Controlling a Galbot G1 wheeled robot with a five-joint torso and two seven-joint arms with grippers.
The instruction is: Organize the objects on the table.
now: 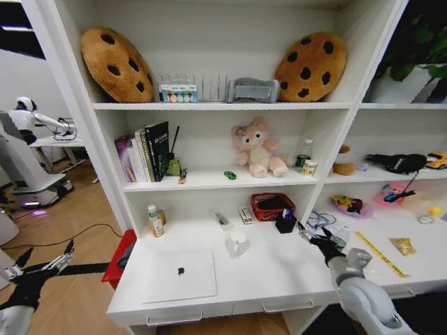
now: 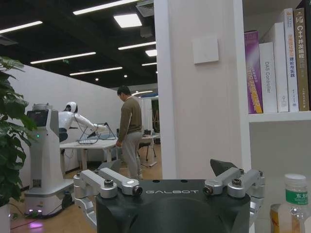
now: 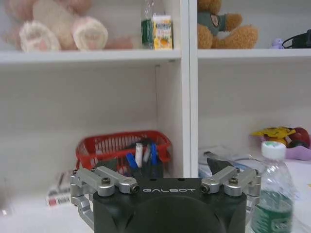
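A shut silver laptop (image 1: 179, 273) lies at the front left of the white table (image 1: 279, 276). A tiny green toy car (image 1: 230, 174) stands on the shelf above, beside a pink plush. Blue and white pens stick out of a black pen holder (image 1: 285, 222) (image 3: 142, 167) in front of a red basket (image 1: 272, 206). My right gripper (image 1: 312, 236) hovers open and empty over the table, just right of the holder and pointing at it. My left gripper (image 1: 47, 252) hangs open off the table's left end, high over the floor.
A white mug (image 1: 238, 242) stands mid-table and a small bottle (image 1: 155, 220) at the back left. A clear water bottle (image 3: 272, 194) is close beside my right gripper. Books (image 1: 150, 150) stand at the left end of the middle shelf. A red bin (image 1: 119, 259) sits beside the table's left end.
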